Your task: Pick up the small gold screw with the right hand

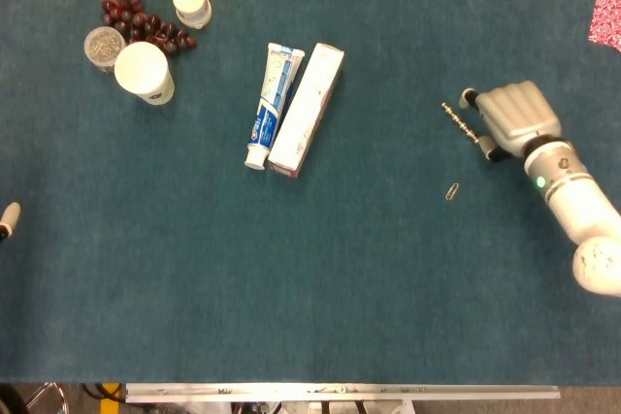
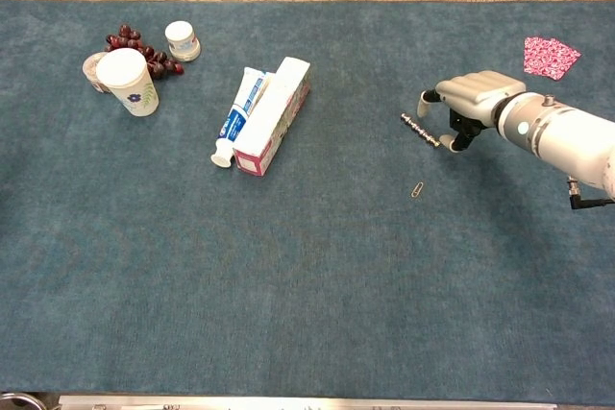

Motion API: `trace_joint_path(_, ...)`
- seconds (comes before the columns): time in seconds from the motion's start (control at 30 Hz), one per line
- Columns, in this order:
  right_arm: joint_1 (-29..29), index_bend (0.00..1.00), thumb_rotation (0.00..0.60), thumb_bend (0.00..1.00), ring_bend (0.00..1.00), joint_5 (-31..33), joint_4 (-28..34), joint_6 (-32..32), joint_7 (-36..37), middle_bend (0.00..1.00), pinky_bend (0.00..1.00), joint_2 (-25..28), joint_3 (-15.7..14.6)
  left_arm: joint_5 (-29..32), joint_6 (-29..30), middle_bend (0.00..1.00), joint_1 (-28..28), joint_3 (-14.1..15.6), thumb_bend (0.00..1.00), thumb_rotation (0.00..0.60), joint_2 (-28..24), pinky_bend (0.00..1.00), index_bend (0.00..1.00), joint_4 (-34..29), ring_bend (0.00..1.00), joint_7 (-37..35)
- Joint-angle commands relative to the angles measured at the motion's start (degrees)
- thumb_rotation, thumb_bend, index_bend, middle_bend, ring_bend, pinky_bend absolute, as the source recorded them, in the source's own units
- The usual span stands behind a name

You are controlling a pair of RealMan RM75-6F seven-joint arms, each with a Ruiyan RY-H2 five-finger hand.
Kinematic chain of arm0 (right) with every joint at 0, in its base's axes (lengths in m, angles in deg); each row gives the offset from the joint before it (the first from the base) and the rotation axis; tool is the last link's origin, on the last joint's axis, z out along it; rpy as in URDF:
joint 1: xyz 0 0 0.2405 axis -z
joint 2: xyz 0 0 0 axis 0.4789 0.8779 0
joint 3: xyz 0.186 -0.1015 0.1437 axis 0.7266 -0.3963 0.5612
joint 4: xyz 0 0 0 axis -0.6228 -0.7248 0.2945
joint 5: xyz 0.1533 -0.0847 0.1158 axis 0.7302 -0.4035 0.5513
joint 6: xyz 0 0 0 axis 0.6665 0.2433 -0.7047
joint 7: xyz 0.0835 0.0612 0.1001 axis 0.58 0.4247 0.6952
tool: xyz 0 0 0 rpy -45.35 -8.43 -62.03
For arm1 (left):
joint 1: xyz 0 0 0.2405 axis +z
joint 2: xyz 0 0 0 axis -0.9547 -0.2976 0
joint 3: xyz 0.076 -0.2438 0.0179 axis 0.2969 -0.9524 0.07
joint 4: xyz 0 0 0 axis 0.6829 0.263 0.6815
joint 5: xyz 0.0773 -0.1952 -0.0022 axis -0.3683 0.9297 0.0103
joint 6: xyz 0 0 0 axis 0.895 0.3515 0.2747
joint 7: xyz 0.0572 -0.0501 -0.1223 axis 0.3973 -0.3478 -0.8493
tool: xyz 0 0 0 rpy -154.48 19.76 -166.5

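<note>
Hovering robot hand [image 2: 459,112] beside gold screw [image 2: 420,130]; capped cup [image 2: 128,81] near grapes [image 2: 144,47].

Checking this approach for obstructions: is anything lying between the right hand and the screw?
Nothing visible does. The right hand sits just beside the screw, fingers curled toward it, with only bare tabletop between. The paper clip lies nearer the robot, off that line, and the toothpaste box is far on the other side.
</note>
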State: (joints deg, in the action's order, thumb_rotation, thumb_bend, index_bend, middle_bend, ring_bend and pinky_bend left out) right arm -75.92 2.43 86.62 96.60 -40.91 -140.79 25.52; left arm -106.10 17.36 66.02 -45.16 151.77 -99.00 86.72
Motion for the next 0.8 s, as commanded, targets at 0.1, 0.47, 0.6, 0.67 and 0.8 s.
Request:
trace_joint_path(0.1, -0.9, 0.26, 0.6, 0.38, 1.0, 0.6, -0.4, -0.3, 0.7, 1.0, 1.0, -0.4, -0.7, 0.2, 0.0, 0.12, 0.1, -0.1, 0.26, 0.6, 0.1, 0.09, 0.04, 0.3, 0.15, -0.2)
trace_joint_path(0.47, -2.5, 0.26, 0.6, 0.38, 1.0, -0.2, 0.3, -2.3, 2.8, 1.0, 1.0, -0.8, -2.5, 0.0, 0.3, 0.12, 0.4, 0.1, 0.26, 0.6, 0.2, 0.09, 0.04, 0.7, 0.15, -0.8)
trace_joint_path(0.6, -2.9, 0.27, 0.6, 0.39, 1.0, -1.0, 1.3, -2.2, 3.3, 1.0, 1.0, -0.6, -3.5, -0.1, 0.5, 0.12, 0.6, 0.1, 0.26, 0.6, 0.1, 0.09, 0.04, 0.7, 0.15, -1.0)
trace_joint_path(0.67, -2.8, 0.28, 0.6, 0.38, 1.0, -1.7, 2.0, -1.8, 3.6, 1.0, 1.0, -0.4, -3.9, -0.1, 0.7, 0.12, 0.7, 0.1, 0.26, 0.6, 0.1, 0.09, 0.04, 0.8, 0.15, -1.0)
trace_joint_path(0.8, -2.2, 0.3, 0.6, 0.38, 1.0, -3.8, 2.4, 1.0, 5.0, 1.0, 1.0, -0.5, -3.7, -0.1, 0.8, 0.12, 0.8, 0.1, 0.26, 0.6, 0.0, 0.09, 0.04, 0.8, 0.15, -1.2)
